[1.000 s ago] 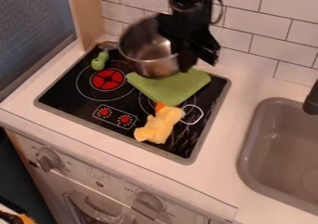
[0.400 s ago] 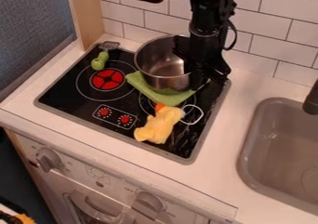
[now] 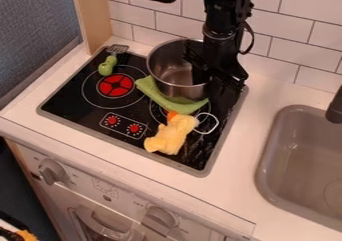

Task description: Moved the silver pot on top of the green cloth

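There is one pot (image 3: 167,75), one cloth (image 3: 168,102), one soft toy (image 3: 170,135) and one spatula (image 3: 107,65). There is one robot arm (image 3: 226,12), and it has one gripper (image 3: 215,80). I count one stove top (image 3: 70,102), one red burner disc (image 3: 115,85) and two red dials (image 3: 134,128), then two front knobs (image 3: 52,172) and one oven door handle (image 3: 100,230). There is also one sink (image 3: 272,150), one tap (image 3: 335,107) and one wooden panel (image 3: 93,16)
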You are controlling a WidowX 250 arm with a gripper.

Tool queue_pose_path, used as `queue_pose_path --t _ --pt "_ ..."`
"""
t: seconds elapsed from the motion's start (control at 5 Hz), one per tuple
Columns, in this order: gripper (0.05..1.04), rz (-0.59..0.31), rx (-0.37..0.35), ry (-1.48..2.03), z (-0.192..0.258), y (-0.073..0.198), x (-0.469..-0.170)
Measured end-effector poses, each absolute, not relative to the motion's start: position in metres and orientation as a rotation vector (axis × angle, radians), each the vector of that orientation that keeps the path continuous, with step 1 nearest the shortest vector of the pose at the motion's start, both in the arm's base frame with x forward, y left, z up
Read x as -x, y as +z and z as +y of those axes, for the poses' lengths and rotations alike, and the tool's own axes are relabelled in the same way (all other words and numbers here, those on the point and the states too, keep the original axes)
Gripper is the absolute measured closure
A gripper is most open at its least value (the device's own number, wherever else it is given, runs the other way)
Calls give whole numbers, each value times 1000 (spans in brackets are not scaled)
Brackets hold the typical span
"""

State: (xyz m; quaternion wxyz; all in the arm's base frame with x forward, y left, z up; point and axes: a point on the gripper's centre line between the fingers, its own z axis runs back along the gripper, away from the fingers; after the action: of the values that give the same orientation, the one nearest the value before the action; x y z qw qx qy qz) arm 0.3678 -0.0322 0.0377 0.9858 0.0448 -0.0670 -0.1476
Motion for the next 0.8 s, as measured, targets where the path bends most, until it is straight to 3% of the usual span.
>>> queue_pose_path --t 0.2,0.4,0.6,0.8 --pt "228 -108 -76 -307 -33 32 -360" --pt "73 -145 -63 -312 -35 49 -359" --pt "78 -150 -37 -294 -31 57 -356" --pt "82 -206 -12 -293 -32 88 -354"
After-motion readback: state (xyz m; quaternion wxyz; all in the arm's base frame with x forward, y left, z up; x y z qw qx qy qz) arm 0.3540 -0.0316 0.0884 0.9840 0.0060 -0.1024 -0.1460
